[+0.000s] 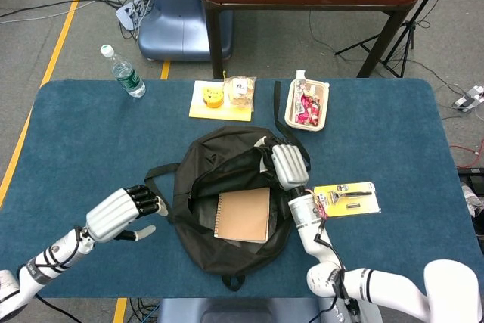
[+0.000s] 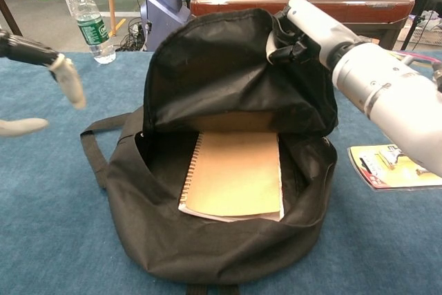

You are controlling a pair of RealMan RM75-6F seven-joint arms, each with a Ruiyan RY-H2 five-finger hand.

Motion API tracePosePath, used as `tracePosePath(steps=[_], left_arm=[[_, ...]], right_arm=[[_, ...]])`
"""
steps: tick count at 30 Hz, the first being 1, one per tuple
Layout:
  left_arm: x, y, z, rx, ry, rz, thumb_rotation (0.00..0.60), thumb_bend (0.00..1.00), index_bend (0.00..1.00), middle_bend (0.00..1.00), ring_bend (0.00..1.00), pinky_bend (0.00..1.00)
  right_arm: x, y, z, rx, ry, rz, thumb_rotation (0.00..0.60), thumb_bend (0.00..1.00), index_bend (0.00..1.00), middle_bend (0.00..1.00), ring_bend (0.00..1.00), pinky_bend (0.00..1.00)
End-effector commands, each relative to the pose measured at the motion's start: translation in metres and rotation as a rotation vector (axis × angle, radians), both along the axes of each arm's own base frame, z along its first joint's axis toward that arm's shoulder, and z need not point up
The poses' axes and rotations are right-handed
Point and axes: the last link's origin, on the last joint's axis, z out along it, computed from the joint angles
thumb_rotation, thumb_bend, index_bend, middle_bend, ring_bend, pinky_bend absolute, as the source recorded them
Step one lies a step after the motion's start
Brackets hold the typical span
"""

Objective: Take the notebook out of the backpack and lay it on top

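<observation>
Bright, even overhead indoor light in both views; shadows soft and short. Head view sharp across the blue tabletop (image 1: 91,134), no glare. Chest view: inside of the black backpack (image 2: 228,94) is dark, detail lost in the raised flap, while the tan notebook (image 2: 235,174) is well lit. Left hand (image 2: 41,77) at the chest view's edge is motion-blurred, pale fingers (image 2: 69,81) smeared. Right hand (image 2: 304,25) close to the lens, slightly soft.
</observation>
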Motion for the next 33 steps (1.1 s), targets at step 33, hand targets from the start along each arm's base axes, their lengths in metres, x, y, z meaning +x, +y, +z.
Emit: tracePosePath(steps=[33], left_arm=[[0.017, 0.037, -0.113, -0.098, 0.259, -0.2, 0.6, 0.29, 0.18, 0.18, 0.18, 0.24]], right_arm=[[-0.007, -0.006, -0.007, 0.031, -0.046, -0.079, 0.6, 0.98, 0.59, 0.3, 0.25, 0.32]])
